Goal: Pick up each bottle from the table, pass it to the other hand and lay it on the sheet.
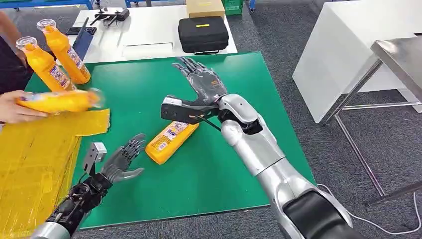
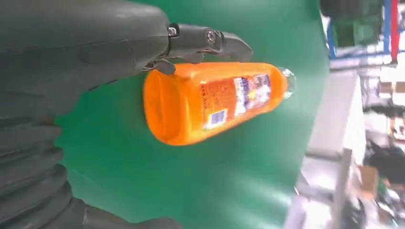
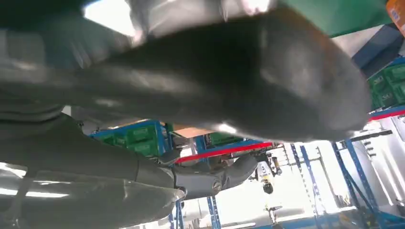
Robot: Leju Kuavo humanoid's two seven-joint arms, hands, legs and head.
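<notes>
An orange bottle (image 1: pixel 170 140) (image 2: pixel 215 100) lies on its side on the green table mat (image 1: pixel 199 169). My left hand (image 1: pixel 122 159) is open just beside the bottle's base, fingers spread, with one fingertip (image 2: pixel 234 45) alongside the bottle. My right hand (image 1: pixel 201 82) hovers open above the mat, beyond the bottle's neck end. Two more orange bottles (image 1: pixel 54 57) stand upright at the mat's far left corner. A person's hand (image 1: pixel 12 107) holds another orange bottle (image 1: pixel 59 100) over the yellow sheet (image 1: pixel 35 149) at the left.
A white table (image 1: pixel 149 30) behind the mat carries a black case (image 1: pixel 203 34) and a cardboard box (image 1: pixel 205 7). A white counter (image 1: pixel 348 50) and a steel table (image 1: pixel 398 64) stand to the right. Grey carpet surrounds the tables.
</notes>
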